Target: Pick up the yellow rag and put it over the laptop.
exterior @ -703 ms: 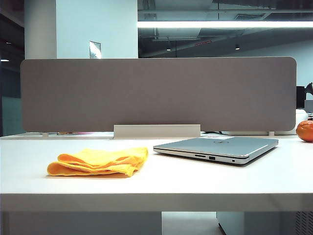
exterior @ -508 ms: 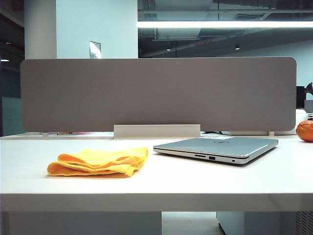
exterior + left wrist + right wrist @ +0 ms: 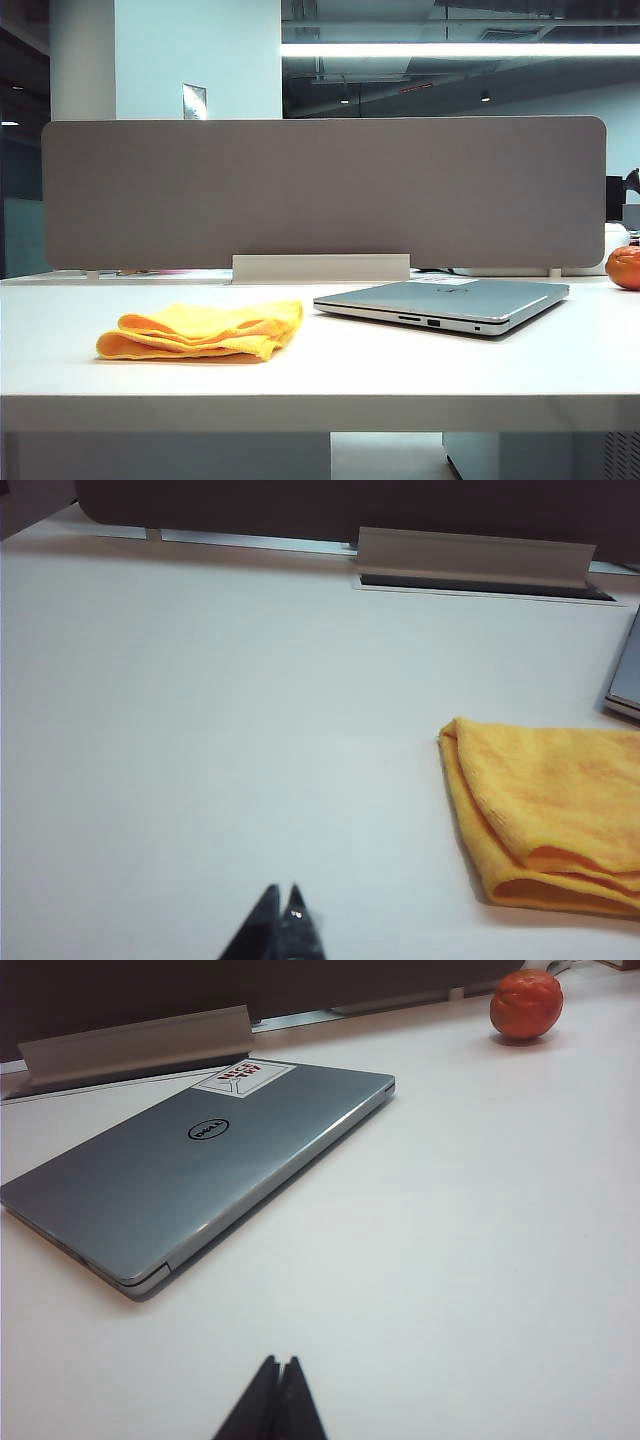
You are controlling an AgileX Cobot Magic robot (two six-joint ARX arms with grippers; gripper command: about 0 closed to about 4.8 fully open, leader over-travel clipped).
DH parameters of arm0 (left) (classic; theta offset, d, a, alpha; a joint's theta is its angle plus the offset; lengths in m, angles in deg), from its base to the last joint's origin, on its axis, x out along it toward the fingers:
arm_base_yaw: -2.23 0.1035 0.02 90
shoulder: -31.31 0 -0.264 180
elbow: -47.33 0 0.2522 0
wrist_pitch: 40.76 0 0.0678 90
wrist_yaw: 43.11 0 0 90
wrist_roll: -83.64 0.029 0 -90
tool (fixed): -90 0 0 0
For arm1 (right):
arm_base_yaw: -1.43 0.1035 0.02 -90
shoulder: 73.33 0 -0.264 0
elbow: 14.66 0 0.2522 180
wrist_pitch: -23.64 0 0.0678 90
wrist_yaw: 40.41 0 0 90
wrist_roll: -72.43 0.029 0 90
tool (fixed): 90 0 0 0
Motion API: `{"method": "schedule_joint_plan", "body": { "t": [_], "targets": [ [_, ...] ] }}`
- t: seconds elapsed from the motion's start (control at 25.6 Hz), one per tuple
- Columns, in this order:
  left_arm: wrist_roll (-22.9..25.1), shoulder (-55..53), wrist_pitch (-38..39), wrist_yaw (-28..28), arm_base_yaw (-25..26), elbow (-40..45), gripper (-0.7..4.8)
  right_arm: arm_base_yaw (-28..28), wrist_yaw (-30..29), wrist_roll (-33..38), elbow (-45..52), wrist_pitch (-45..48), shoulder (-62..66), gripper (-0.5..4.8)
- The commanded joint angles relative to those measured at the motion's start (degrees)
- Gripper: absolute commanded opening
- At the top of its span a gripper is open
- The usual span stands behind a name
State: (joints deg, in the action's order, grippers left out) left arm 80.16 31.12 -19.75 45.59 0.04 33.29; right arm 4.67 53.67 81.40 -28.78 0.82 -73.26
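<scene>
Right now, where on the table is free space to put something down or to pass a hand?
Bare table runs along the front edge, before the rag and laptop. More lies left of the rag, under the left gripper, and between laptop and orange fruit, under the right gripper. The rag-laptop gap is narrow. Both grippers' jaws are shut.

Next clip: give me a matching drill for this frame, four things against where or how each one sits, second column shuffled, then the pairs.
Things:
1. yellow rag
2. laptop
3. orange round object
4. left end effector

States:
A. lid closed, flat on the table
B. shut, holding nothing, over bare table short of the rag
C. folded, on the table left of the laptop
D. at the table's far right edge in the exterior view

Pairs: 1-C, 2-A, 3-D, 4-B
</scene>
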Motion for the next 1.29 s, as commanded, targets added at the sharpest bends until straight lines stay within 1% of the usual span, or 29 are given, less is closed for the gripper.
{"method": "schedule_joint_plan", "body": {
  "t": [0.04, 0.27, 0.31, 0.55, 0.59, 0.66, 0.74, 0.82, 0.86, 1.06, 1.29],
  "targets": [
    [0.04, -0.04, -0.83, 0.09, 0.17, -0.17, -0.06, -0.02, -2.97, -0.15, 0.24, 0.72, -0.09, -0.01],
    [0.02, -0.04, -0.85, 0.04, 0.17, -0.17, -0.06, -0.02, -16.96, -0.15, 0.24, 0.68, -0.09, -0.01],
    [0.02, -0.04, -0.83, 0.04, 0.17, -0.17, -0.06, -0.02, -20.63, -0.15, 0.24, 0.72, -0.09, -0.01],
    [0.02, -0.04, -0.83, 0.07, 0.17, -0.17, -0.06, 0.0, -27.74, 0.07, 0.24, 1.44, -0.09, -0.01],
    [0.02, -0.04, -0.83, 0.04, 0.17, -0.17, -0.06, 0.0, -30.29, 0.09, 0.24, 2.08, -0.09, -0.01],
    [-0.04, -0.04, -0.83, 0.02, 0.17, -0.2, -0.06, 0.0, -33.4, 0.63, 0.24, 2.84, -0.09, -0.01],
    [-2.03, -0.04, -0.83, -0.24, 0.15, -0.2, -0.06, 0.0, -36.94, 2.14, 0.24, 3.37, -0.09, -0.01],
    [-5.31, -0.04, -0.83, -0.35, 0.15, -0.2, -0.06, 0.0, -38.97, 3.15, 0.24, 3.23, -0.09, -0.01],
    [-5.68, -0.04, -0.83, -0.46, 0.15, -0.2, -0.06, 0.0, -39.71, 3.28, 0.24, 3.04, -0.09, -0.01],
    [-5.73, -0.04, -1.01, -1.62, 0.15, -0.74, -0.06, -0.02, -40.02, 3.26, 0.24, 2.86, -0.09, -0.01],
    [-5.51, -0.39, -2.27, -2.43, 0.15, -3.48, -0.06, 0.0, -40.02, 3.26, 0.24, 2.84, -0.09, -0.01]
  ]
}}
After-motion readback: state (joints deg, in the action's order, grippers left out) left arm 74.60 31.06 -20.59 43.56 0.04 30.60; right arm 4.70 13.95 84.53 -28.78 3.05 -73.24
